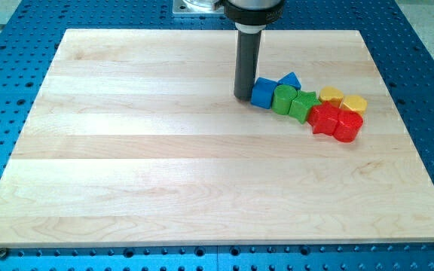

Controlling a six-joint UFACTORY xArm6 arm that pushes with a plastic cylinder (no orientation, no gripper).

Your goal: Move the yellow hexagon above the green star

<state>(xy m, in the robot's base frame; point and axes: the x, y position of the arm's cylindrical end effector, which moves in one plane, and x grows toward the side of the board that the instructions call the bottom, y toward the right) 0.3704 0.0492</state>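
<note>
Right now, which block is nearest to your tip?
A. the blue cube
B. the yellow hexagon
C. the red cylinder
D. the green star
A: my tip stands just at the view's left of the blue cube, at the left end of the cluster.

Tip (242,96) touching blue cube (262,92); green star (303,105) left of yellow hexagon (331,95).

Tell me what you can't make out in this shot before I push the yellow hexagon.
- Camera view: which of the two yellow blocks is the hexagon; too small.
- Whether my tip touches the blue block; no gap is resolvable.
- The arm above the rod, cut off by the view's top.
</note>
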